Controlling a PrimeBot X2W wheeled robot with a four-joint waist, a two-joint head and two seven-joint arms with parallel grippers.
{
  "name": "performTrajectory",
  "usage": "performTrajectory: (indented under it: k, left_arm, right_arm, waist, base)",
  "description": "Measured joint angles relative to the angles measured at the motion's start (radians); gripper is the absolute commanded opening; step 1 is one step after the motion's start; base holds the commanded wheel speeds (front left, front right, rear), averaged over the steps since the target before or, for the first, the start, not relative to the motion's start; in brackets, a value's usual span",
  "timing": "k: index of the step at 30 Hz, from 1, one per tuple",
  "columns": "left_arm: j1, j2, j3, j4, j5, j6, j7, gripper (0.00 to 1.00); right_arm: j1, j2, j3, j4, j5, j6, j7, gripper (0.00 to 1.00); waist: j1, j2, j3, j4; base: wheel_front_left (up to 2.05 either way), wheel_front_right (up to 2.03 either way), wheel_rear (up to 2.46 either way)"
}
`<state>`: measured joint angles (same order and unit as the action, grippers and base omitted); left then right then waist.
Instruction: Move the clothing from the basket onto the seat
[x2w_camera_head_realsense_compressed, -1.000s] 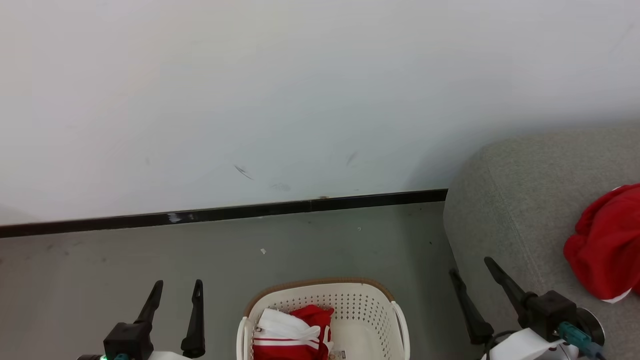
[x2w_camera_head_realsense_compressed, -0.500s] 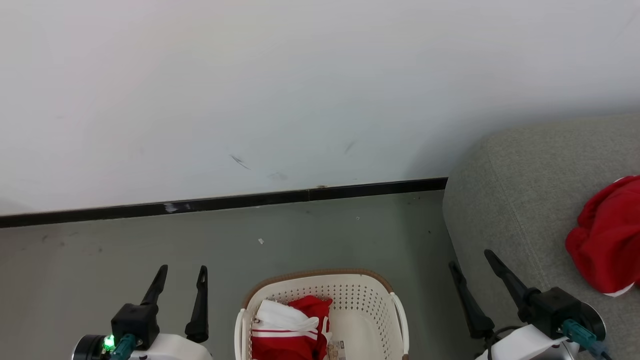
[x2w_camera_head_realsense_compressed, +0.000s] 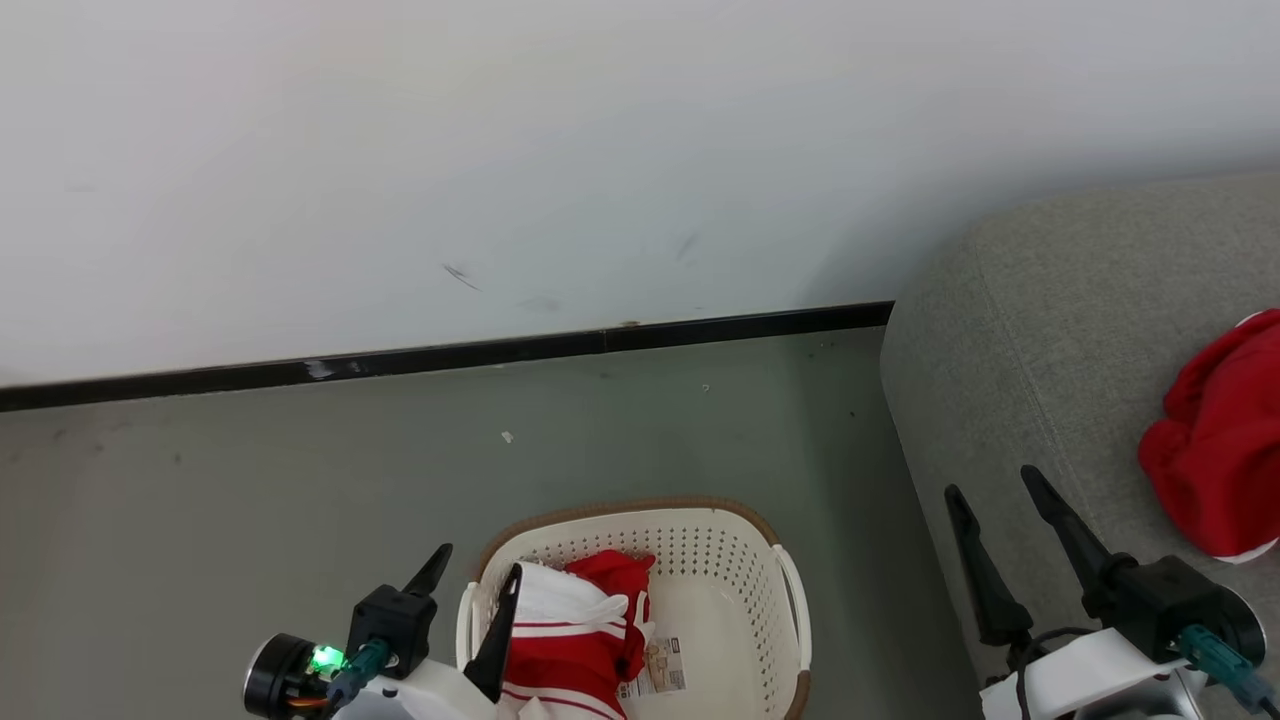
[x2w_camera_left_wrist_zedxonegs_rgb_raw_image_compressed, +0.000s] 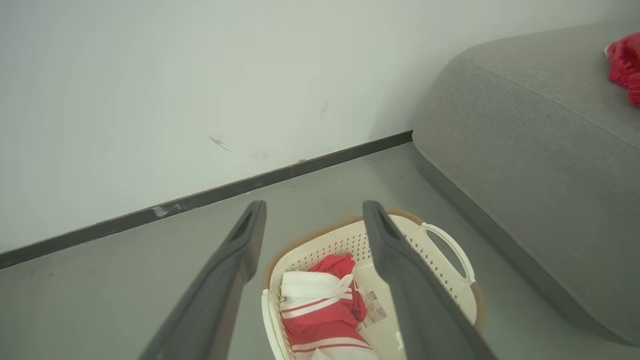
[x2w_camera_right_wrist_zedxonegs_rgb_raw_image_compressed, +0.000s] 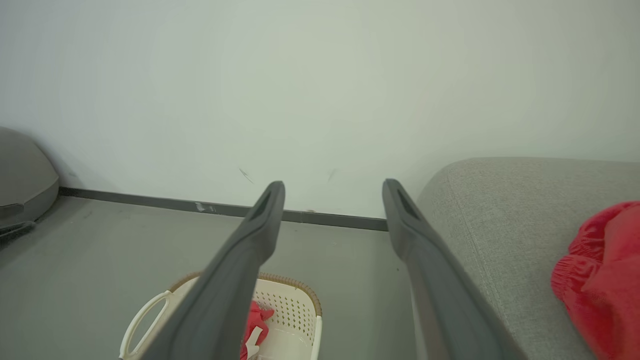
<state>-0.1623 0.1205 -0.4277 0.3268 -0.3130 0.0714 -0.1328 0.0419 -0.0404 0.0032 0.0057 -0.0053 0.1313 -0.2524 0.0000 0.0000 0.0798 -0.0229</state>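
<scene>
Found red-and-white clothing (x2w_camera_head_realsense_compressed: 570, 640) heaped in left half of basket (x2w_camera_head_realsense_compressed: 792, 600), bottom centre; red garment (x2w_camera_head_realsense_compressed: 1215, 450) on sofa (x2w_camera_head_realsense_compressed: 1040, 330), right edge. Saw left claw (x2w_camera_head_realsense_compressed: 480, 560) and right claw (x2w_camera_head_realsense_compressed: 989, 480) spread wide, empty. Noted floor (x2w_camera_head_realsense_compressed: 850, 470) strip between.

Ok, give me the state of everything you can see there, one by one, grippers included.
basket: upright on the floor, part full.
sofa: one garment lying on it.
red and white garment: crumpled inside the basket, not gripped.
red garment: bunched up on the sofa.
left gripper: open, empty, by the basket's left side.
right gripper: open, empty, near the sofa's edge.
</scene>
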Motion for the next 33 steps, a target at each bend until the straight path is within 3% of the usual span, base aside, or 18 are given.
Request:
performTrajectory:
  k: [14, 33]
  left_arm:
    - [-0.121, -0.020, -0.088, 0.155, 0.072, -0.058, 0.031, 1.00]
    - [-0.323, -0.008, -0.154, 0.344, 0.193, -0.083, 0.030, 1.00]
  right_arm:
    - [-0.009, 0.001, -0.043, -0.071, -0.018, 0.000, 0.000, 1.00]
    - [-0.136, 0.001, -0.021, -0.162, -0.021, 0.000, -0.003, 1.00]
  waist:
    - [0.0000, 0.0000, 0.111, -0.024]
    - [0.0000, 0.0000, 0.335, -0.082]
  base:
    - [0.00, 0.00, 0.00]
    - [0.00, 0.00, 0.00]
